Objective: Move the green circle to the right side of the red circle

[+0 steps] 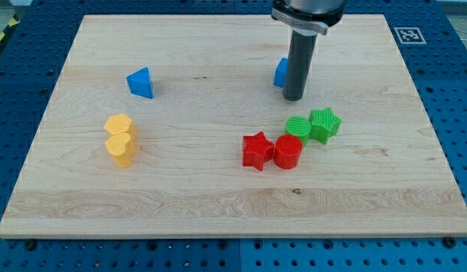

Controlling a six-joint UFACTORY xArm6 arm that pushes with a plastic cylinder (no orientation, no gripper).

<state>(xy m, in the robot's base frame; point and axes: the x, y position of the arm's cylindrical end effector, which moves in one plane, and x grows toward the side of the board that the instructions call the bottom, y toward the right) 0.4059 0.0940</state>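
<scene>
The green circle point(298, 126) lies on the wooden board point(218, 204), touching the top right of the red circle point(288, 152). A green star point(324, 124) sits against the green circle's right side. A red star point(257, 150) touches the red circle's left side. My tip point(294, 98) stands just above the green circle in the view, a short gap away, and touches no green block. A blue block point(281, 72) sits partly hidden behind the rod on its left.
A blue triangle point(140, 82) lies at the upper left. Two yellow blocks, a hexagon point(119, 125) and a heart point(122, 148), touch each other at the left. A marker tag point(408, 35) is at the board's top right corner.
</scene>
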